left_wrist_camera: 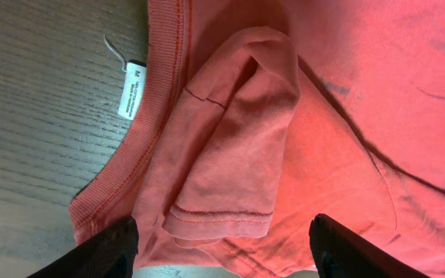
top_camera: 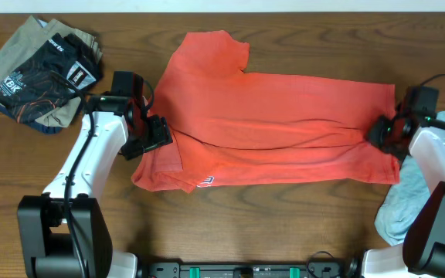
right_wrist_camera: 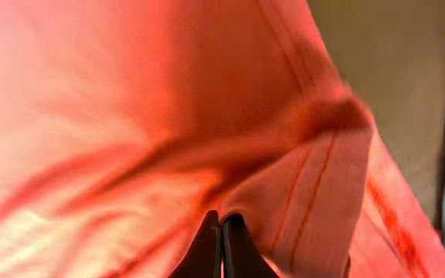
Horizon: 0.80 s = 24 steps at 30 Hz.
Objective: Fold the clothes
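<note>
The coral-red T-shirt (top_camera: pixel 276 123) lies spread lengthwise across the table, with its collar end on the left and a lower band folded over. My left gripper (top_camera: pixel 154 133) is at the shirt's left edge. In the left wrist view it (left_wrist_camera: pixel 226 259) is open over a folded sleeve (left_wrist_camera: pixel 230 154), beside the collar and its white tag (left_wrist_camera: pixel 132 89). My right gripper (top_camera: pixel 382 131) is at the shirt's right edge. In the right wrist view its fingers (right_wrist_camera: pixel 221 232) are pressed together on a fold of the red cloth (right_wrist_camera: pixel 130 116). The pale blue-grey garment (top_camera: pixel 408 205) lies crumpled at the right, under the right arm.
A pile of folded clothes, khaki and dark printed pieces (top_camera: pixel 41 73), sits at the back left corner. The wooden table (top_camera: pixel 269 224) shows bare in front of the shirt. The arm bases stand at the front edge.
</note>
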Each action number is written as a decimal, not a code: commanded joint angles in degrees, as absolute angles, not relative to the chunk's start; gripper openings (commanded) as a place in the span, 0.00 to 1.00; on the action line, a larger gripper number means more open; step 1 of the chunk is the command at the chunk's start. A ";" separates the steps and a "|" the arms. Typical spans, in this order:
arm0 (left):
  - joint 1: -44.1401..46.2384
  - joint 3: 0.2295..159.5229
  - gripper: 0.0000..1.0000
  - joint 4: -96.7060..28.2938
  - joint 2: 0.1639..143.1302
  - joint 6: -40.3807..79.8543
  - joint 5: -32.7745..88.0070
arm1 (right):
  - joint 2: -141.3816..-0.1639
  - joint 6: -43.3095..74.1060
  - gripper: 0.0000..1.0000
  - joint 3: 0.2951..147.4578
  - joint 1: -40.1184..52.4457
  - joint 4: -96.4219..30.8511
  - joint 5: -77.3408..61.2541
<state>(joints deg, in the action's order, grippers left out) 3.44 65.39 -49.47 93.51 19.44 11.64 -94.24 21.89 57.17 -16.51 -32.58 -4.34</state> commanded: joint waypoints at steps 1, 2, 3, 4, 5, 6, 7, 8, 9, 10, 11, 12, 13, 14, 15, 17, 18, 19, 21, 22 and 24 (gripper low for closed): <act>3.36 64.93 0.73 -49.67 92.84 18.52 11.53 | -94.39 20.93 0.06 58.89 -16.97 -30.68 -4.36; 3.36 64.93 0.73 -49.67 92.84 18.52 11.53 | -94.41 20.93 0.20 58.87 -16.97 -29.82 -3.22; 3.36 64.93 0.73 -49.67 92.84 18.52 11.53 | -94.41 20.93 0.32 58.87 -16.97 -29.26 -2.22; 3.36 64.93 0.73 -49.67 92.84 18.52 11.53 | -94.41 20.91 0.33 58.87 -16.97 -28.69 -1.02; 3.36 64.93 0.73 -49.67 92.84 18.52 11.53 | -94.41 20.91 0.35 58.87 -16.97 -28.01 -0.01; 3.36 64.93 0.73 -49.67 92.84 18.52 11.53 | -94.41 20.58 0.35 58.87 -16.97 -26.92 0.73; 3.36 64.93 0.73 -49.67 92.84 18.52 11.53 | -94.41 19.81 0.35 58.87 -16.97 -25.45 0.91; 3.36 64.93 0.72 -49.67 92.84 18.52 11.53 | -94.41 19.18 0.35 58.87 -16.97 -23.92 0.91; 3.36 64.93 0.73 -49.67 92.84 18.52 11.53 | -94.41 18.85 0.33 58.87 -16.97 -22.37 0.91; 3.36 64.93 0.72 -49.65 92.84 18.52 11.53 | -94.41 18.50 0.28 58.87 -16.97 -20.51 0.86; 3.36 64.93 0.73 -49.65 92.84 18.52 11.53 | -94.48 18.50 0.24 58.87 -16.97 -19.59 0.86; 3.36 64.93 0.73 -49.65 92.84 18.52 11.53 | -94.70 18.33 0.15 58.87 -16.97 -18.68 0.69; 3.36 64.93 0.73 -49.65 92.84 18.52 11.53 | -95.09 18.35 0.13 58.87 -16.97 -18.39 0.58; 3.36 64.93 0.73 -49.65 92.84 18.52 11.53 | -95.68 18.35 0.10 58.87 -16.95 -18.46 0.56; 3.36 64.93 0.73 -49.65 92.84 18.52 11.53 | -96.42 18.35 0.09 58.87 -16.95 -18.63 0.21; 3.36 64.93 0.73 -49.65 92.84 18.52 11.53 | -98.63 18.33 0.08 58.87 -16.97 -18.87 -0.05; 3.36 64.93 0.73 -49.65 92.84 18.52 11.53 | -100.01 18.33 0.07 58.87 -16.97 -18.87 -0.05; 3.36 64.93 0.73 -49.67 92.84 18.52 11.53 | -101.71 18.31 0.05 58.89 -16.97 -18.70 -0.01; 3.36 64.93 0.73 -49.65 92.84 18.52 11.53 | -103.61 18.31 0.02 58.89 -16.97 -18.06 -0.01; 3.36 64.93 0.73 -49.65 92.84 18.52 11.53 | -104.66 18.11 0.01 58.89 -16.97 -17.34 -0.01; 3.36 64.93 0.73 -49.67 92.84 18.52 11.53 | -106.24 18.11 0.01 58.89 -16.95 -15.66 0.47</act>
<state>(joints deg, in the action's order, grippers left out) 3.44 65.39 -49.47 93.54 19.44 11.64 -104.51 18.79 58.28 -16.51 -16.97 -0.25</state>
